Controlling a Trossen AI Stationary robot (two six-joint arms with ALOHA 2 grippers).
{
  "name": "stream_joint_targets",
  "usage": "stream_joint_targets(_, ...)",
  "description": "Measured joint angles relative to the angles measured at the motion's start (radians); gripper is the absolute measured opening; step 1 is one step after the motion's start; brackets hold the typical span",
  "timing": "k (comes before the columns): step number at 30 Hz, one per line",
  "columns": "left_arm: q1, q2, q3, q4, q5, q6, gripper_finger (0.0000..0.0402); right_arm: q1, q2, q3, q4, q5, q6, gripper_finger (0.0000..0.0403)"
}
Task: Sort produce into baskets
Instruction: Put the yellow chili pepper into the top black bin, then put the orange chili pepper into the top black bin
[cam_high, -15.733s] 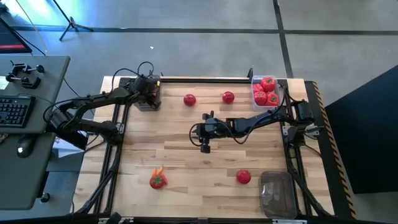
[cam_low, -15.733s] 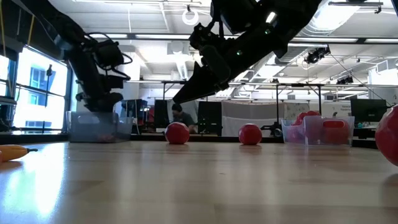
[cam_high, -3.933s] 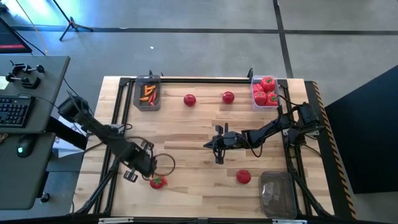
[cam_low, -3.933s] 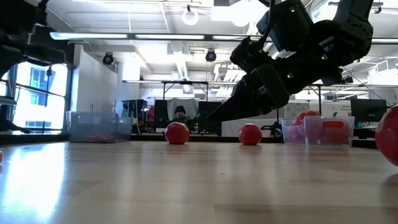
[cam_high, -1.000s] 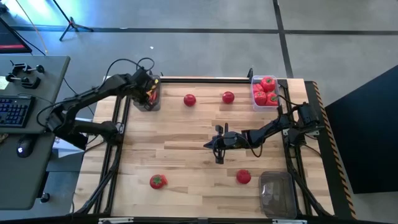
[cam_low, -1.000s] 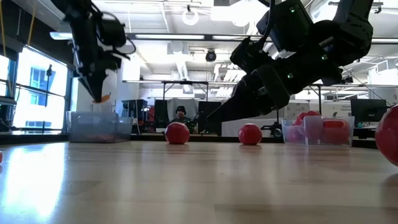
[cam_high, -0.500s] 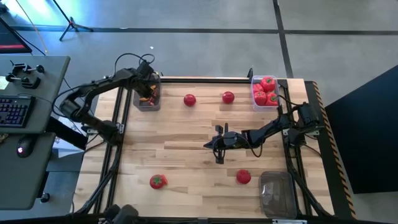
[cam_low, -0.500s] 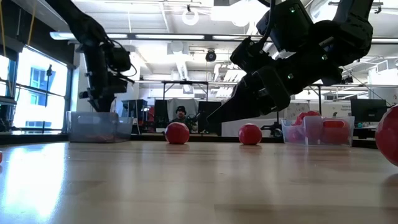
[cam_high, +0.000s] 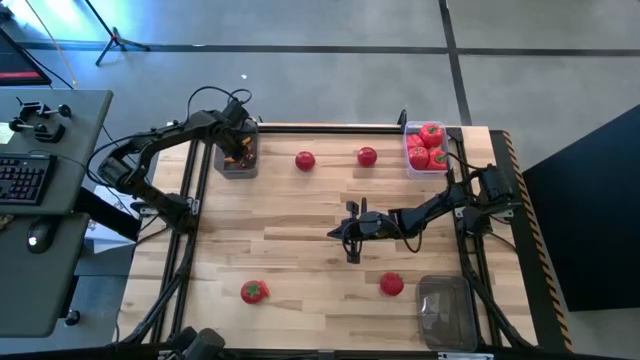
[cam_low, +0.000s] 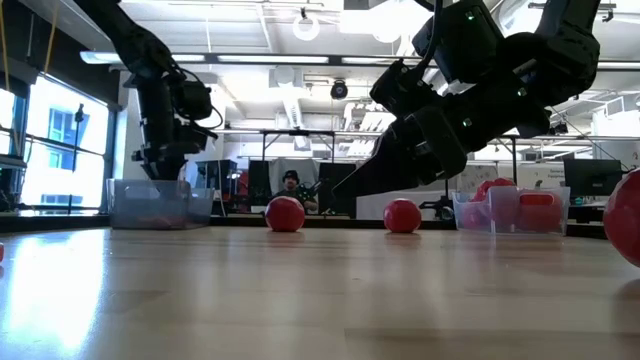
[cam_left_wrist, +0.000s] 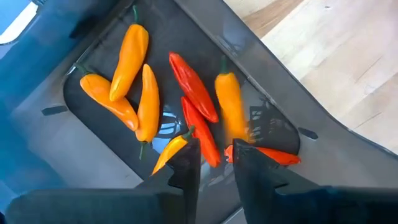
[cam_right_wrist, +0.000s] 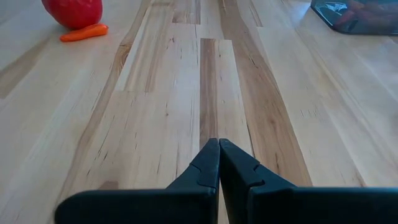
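While the left tool (cam_left_wrist: 212, 163) hangs over the translucent grey plastic tub (cam_high: 237, 160) at the worktop's far left corner, fingers slightly parted and empty, orange and red peppers (cam_left_wrist: 138, 93) lie inside. Glossy red tomatoes (cam_high: 427, 146) fill the far right tub (cam_high: 409, 128). Mid-worktop, the right tool (cam_right_wrist: 218, 153) hovers, pinched closed on nothing.

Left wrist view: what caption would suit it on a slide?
The left hand hovers, fingers slightly apart, over a basket of orange and red peppers.
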Motion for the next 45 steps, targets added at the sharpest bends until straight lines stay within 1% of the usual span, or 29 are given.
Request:
stream_joint_targets(4,-0.006,0.0,0.0,0.002,0.0,0.043,0.0106,0.0,0.0,0.0,0.0,0.0,0.0,0.0)
stream_joint_targets(7,-0.03,-0.01,0.0,-0.002,-0.003,0.097,0.0112,0.0,0.0,0.0,0.0,0.0,0.0,0.0)
stream_joint_targets(13,-0.14,-0.085,0.0,0.002,0.0,0.176,0.0097,0.0,0.0,0.0,0.0,0.0,0.0,0.0)
stream_joint_targets(17,-0.255,-0.149,0.0,-0.014,0.0,0.182,0.008,0.0,0.0,0.0,0.0,0.0,0.0,0.0)
stream_joint_targets(21,-0.408,-0.198,0.0,-0.077,0.0,0.19,0.006,0.0,0.0,0.0,0.0,0.0,0.0,0.0)
stream_joint_targets(26,-0.651,-0.216,0.0,-0.134,0.0,0.151,0.0033,0.0,0.0,0.0,-0.001,0.0,0.0,0.0)
stream_joint_targets(34,-1.085,-0.185,0.0,-0.072,-0.01,0.038,0.0005,0.0,0.0,0.0,0.0,0.0,0.004,0.0)
stream_joint_targets(37,-1.228,-0.151,0.0,-0.057,-0.032,-0.012,0.0004,0.0,0.0,0.0,0.0,0.0,0.021,0.0)
stream_joint_targets(40,-1.344,-0.105,0.001,-0.053,-0.088,-0.059,0.001,0.0,0.0,0.0,0.0,0.0,0.027,0.0)
stream_joint_targets(42,-1.404,-0.061,0.008,-0.053,-0.109,-0.083,0.0019,0.001,0.0,0.0,0.0,0.0,0.027,0.0)
stream_joint_targets(45,-1.458,0.02,0.049,-0.051,-0.127,-0.123,0.0039,0.002,0.0,0.0,0.0,0.0,0.027,0.0)
